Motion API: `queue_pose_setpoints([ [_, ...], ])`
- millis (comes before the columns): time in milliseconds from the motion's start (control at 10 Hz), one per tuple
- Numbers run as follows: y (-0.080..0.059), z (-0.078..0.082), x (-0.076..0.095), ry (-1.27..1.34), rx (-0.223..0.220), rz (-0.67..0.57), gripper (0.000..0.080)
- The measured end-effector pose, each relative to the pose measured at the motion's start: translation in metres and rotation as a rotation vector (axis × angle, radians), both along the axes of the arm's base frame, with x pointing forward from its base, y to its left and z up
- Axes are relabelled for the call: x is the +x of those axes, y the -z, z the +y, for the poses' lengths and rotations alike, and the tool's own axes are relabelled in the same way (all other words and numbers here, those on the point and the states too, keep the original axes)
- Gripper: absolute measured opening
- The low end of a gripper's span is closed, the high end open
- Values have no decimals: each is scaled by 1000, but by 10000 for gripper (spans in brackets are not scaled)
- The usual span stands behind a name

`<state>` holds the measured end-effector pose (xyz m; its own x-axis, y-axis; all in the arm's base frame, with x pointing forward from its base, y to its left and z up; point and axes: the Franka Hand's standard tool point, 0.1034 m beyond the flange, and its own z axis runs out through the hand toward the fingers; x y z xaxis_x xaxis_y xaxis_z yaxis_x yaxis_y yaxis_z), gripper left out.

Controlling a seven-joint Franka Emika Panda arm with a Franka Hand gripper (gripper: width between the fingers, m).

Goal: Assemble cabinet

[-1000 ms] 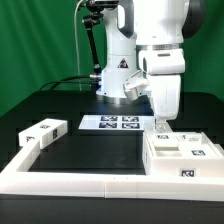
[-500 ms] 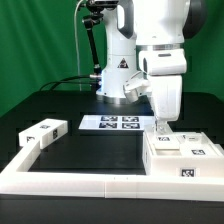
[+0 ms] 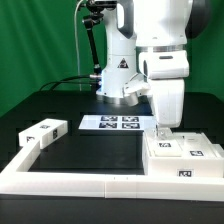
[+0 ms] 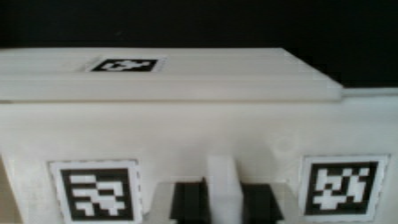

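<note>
White blocky plastic cabinet (image 3: 185,160) at the bench's front corner, exterior view's right; two-finger gripper (image 3: 162,132) at its rear edge, nearly closed. Misaligned closure could skew it.

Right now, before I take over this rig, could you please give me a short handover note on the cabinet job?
Gripper: low at the back edge of the cabinet; it is nearly shut.
The cabinet sits at the exterior view's right, inside the border rail.
A small white tagged piece lies apart at the exterior view's left, near the marker board.
Done: the body looks partly built.
Left: the loose piece seems not yet joined.
</note>
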<state>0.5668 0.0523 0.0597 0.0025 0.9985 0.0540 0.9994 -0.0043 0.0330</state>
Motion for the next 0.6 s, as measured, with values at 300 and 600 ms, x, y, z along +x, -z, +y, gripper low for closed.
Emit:
queue_pose_setpoints([
  [300, 1, 0, 22, -4, 8, -8, 68],
  [600, 1, 1, 22, -2, 3, 12, 71],
])
